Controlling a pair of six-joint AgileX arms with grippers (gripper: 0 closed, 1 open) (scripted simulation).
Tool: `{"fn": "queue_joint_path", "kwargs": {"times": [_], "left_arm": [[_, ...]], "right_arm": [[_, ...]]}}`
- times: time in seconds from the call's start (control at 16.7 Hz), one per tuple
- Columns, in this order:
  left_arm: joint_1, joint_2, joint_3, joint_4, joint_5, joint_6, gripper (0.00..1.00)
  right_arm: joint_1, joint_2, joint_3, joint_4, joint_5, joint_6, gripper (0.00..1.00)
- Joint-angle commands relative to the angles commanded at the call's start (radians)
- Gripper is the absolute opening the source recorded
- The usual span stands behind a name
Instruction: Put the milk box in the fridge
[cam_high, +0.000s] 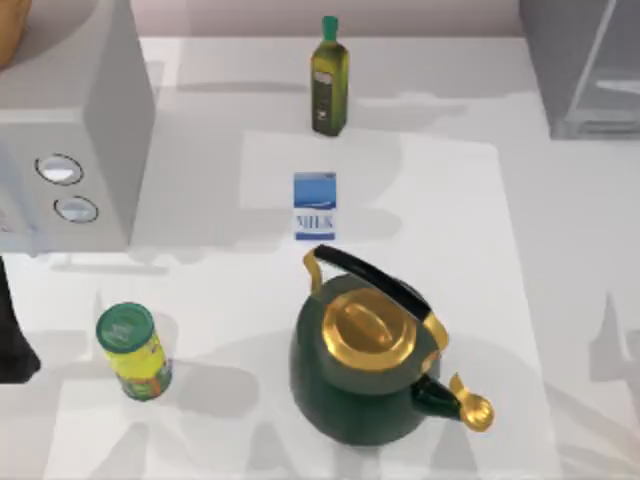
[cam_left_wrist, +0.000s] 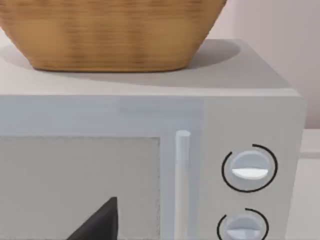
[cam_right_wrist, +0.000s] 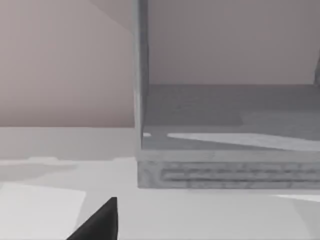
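Whether either arm's jaws are clenched or released cannot be told. A dark finger tip of the left gripper (cam_left_wrist: 100, 222) pokes into the left wrist view in front of the light-grey box with two round dials (cam_left_wrist: 150, 165), and a like dark tip of the right gripper (cam_right_wrist: 100, 222) shows in the right wrist view above the pale table (cam_right_wrist: 210, 215), facing the fridge (cam_right_wrist: 225, 150). Part of the dark left arm (cam_high: 12, 340) sits at the table's left edge in the top view.

The milk box (cam_high: 315, 206) stands upright near the middle of the table — blue top half, white lower half with blue lettering — on a lighter rectangular mat (cam_high: 450, 250), touched by nothing. Behind it, toward the far edge, stands a green-capped olive bottle (cam_high: 329, 78). Just in front of it sits a dark-green kettle (cam_high: 365, 365) with gold lid, black handle and gold-tipped spout. A yellow can with a green lid (cam_high: 133, 350) stands at the front left, well apart from the carton.

The dial box occupies the far left corner with a woven basket (cam_left_wrist: 110, 32) on its top. The fridge is at the far right corner — well apart from the milk box — its pale interior floor visible behind a thin light frame.
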Motion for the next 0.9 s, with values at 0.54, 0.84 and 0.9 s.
{"fn": "queue_joint_path", "kwargs": {"times": [0.54, 0.84, 0.9], "left_arm": [[0.000, 0.000, 0.000, 0.000, 0.000, 0.000, 1.00], [0.000, 0.000, 0.000, 0.000, 0.000, 0.000, 1.00], [0.000, 0.000, 0.000, 0.000, 0.000, 0.000, 1.00]], "right_arm": [[0.121, 0.286, 0.196, -0.116, 0.048, 0.098, 1.00], [0.284, 0.770, 0.545, -0.224, 0.128, 0.267, 1.00], [0.320, 0.880, 0.626, -0.243, 0.146, 0.305, 1.00]]}}
